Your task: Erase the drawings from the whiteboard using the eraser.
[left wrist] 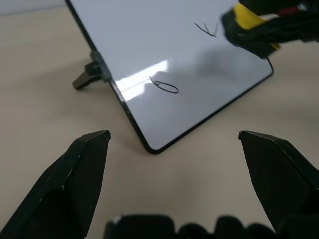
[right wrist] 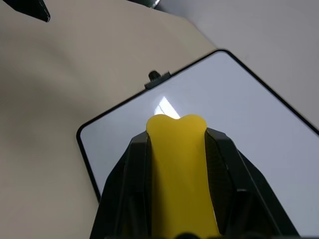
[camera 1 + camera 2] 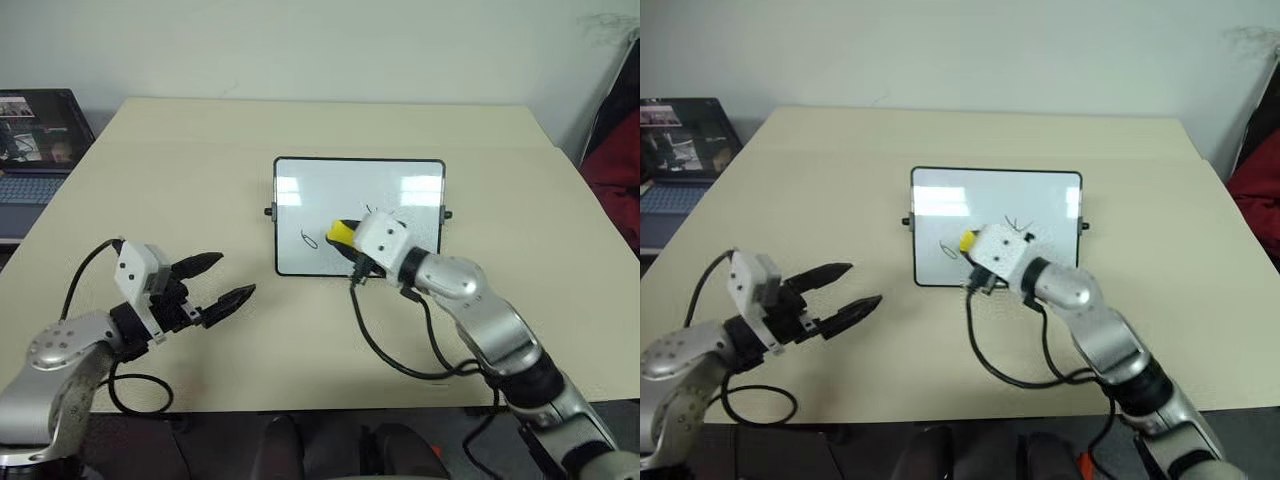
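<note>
The whiteboard [image 3: 330, 190] stands tilted in the middle of the table, black-framed with a knob on each short side. Two drawings show on it: a small loop [image 3: 309, 239] near its front left and a check-like mark [image 3: 1017, 223] further right. My right gripper [image 3: 345, 240] hangs over the board's front part between the two marks, shut on the yellow eraser [image 3: 341, 233], which sticks out past the fingers [image 2: 222, 164]. Whether the eraser touches the board I cannot tell. My left gripper [image 3: 228, 278] is open over bare table, to the left of and nearer than the board.
An open laptop [image 3: 35, 140] stands off the table's far left corner. A red and black object [image 3: 615, 170] sits past the right edge. Black cables [image 3: 390, 350] trail from both wrists across the front of the table [image 3: 200, 170].
</note>
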### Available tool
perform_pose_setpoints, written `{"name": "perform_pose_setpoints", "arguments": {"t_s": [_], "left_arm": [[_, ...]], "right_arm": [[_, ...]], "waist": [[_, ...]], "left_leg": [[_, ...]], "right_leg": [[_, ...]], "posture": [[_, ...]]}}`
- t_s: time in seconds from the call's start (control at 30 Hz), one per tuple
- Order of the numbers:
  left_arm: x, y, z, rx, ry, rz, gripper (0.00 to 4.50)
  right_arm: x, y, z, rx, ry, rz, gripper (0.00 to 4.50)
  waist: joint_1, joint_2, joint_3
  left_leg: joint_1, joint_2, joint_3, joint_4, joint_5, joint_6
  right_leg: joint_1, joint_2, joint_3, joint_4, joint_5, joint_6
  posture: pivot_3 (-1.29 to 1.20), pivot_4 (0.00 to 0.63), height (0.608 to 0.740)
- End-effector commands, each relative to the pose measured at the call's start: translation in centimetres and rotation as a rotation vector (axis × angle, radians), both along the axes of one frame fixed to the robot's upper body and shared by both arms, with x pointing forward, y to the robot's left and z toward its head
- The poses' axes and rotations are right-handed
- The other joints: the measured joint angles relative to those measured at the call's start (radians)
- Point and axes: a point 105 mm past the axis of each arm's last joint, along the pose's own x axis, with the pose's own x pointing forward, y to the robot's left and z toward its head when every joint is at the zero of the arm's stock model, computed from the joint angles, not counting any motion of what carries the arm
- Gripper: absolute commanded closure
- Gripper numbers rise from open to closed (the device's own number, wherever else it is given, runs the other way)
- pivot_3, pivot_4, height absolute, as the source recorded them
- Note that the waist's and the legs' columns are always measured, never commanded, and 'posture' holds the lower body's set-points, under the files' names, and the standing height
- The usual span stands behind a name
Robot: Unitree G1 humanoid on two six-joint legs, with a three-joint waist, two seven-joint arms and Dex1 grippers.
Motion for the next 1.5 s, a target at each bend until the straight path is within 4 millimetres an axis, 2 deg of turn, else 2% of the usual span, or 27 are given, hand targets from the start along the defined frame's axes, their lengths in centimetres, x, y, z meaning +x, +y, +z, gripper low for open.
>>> {"name": "perform_pose_setpoints", "arguments": {"t_s": [0.03,0.13,0.23,0.4,0.53,0.77,1.0,1.13,1.23,1.37,1.5], "left_arm": [[0.5,0.8,1.0,0.006,-0.036,0.011,0.00],[1.2,1.1,1.2,0.006,-0.053,0.027,0.00],[1.3,1.2,1.3,0.008,-0.060,0.034,0.00],[0.9,1.1,0.9,0.021,-0.041,0.013,0.00],[0.7,1.0,0.7,0.030,-0.026,-0.007,0.00],[0.9,0.7,0.7,0.033,-0.032,-0.017,0.00],[1.2,1.0,1.1,0.042,-0.045,-0.011,0.00],[1.3,0.8,1.2,0.045,-0.053,-0.016,0.00],[1.4,0.8,1.3,0.044,-0.055,-0.019,0.00],[1.5,0.7,1.3,0.042,-0.053,-0.026,0.00],[1.6,0.8,1.1,0.045,-0.050,-0.026,0.00]], "right_arm": [[-0.1,1.7,1.2,-0.008,-0.064,0.060,3.38],[0.8,3.3,0.9,-0.024,-0.079,0.083,3.38],[1.9,4.0,0.0,-0.074,-0.106,0.086,3.38],[3.8,4.7,-0.5,-0.122,-0.123,0.061,3.38],[5.2,5.3,0.2,-0.121,-0.128,0.024,3.38],[6.7,5.3,-1.2,-0.149,-0.106,-0.003,3.38],[7.0,3.0,-7.3,-0.219,0.060,-0.053,3.38],[6.5,1.1,-11.5,-0.296,0.138,-0.069,3.38],[6.2,0.5,-12.8,-0.309,0.178,-0.075,3.38],[6.0,0.8,-12.4,-0.291,0.177,-0.053,3.38],[5.6,2.9,-8.7,-0.184,0.128,0.010,3.38]], "waist": [[0.000,-0.001,0.000],[0.000,-0.001,0.000],[0.000,-0.001,0.000],[0.000,-0.001,0.000],[0.000,-0.001,0.000],[0.000,-0.001,0.000],[0.001,-0.002,-0.001],[0.001,-0.003,-0.001],[0.001,-0.002,-0.002],[0.001,-0.003,-0.002],[0.001,-0.002,-0.001]], "left_leg": [[0.000,0.000,0.000,0.000,0.000,0.000],[0.000,0.000,0.000,0.000,0.000,0.000],[0.000,0.000,0.000,0.000,0.000,0.000],[0.000,0.000,0.000,0.000,0.000,0.000],[0.000,0.001,0.000,0.000,0.000,0.000],[0.000,0.001,0.000,-0.001,0.000,0.000],[0.000,0.001,0.000,0.000,0.000,0.000],[0.007,0.000,-0.001,0.000,0.000,0.000],[0.018,0.001,-0.001,-0.001,0.000,0.000],[0.031,0.002,-0.001,-0.001,0.001,0.001],[0.031,0.003,-0.003,-0.001,0.002,0.003]], "right_leg": [[0.000,0.000,0.000,0.000,0.000,0.000],[0.000,0.000,0.000,0.000,0.000,0.000],[0.000,0.000,0.000,0.000,0.000,0.000],[0.000,-0.001,0.000,0.000,0.000,-0.001],[-0.001,-0.001,0.000,0.000,0.000,-0.001],[-0.001,-0.001,0.000,0.000,0.000,-0.001],[0.000,-0.001,-0.001,0.001,0.000,-0.001],[0.003,-0.002,-0.001,0.001,0.000,-0.001],[0.011,-0.002,-0.001,0.001,-0.001,0.001],[0.023,-0.004,0.002,0.000,-0.002,0.001],[0.023,-0.005,0.002,0.000,-0.002,0.002]], "posture": [[0.00,0.150,0.740],[0.00,0.150,0.740],[0.00,0.150,0.740],[0.00,0.150,0.740],[0.00,0.150,0.740],[0.00,0.150,0.740],[0.00,0.150,0.740],[0.00,0.150,0.740],[0.00,0.150,0.740],[0.00,0.150,0.740],[0.00,0.150,0.740]]}}
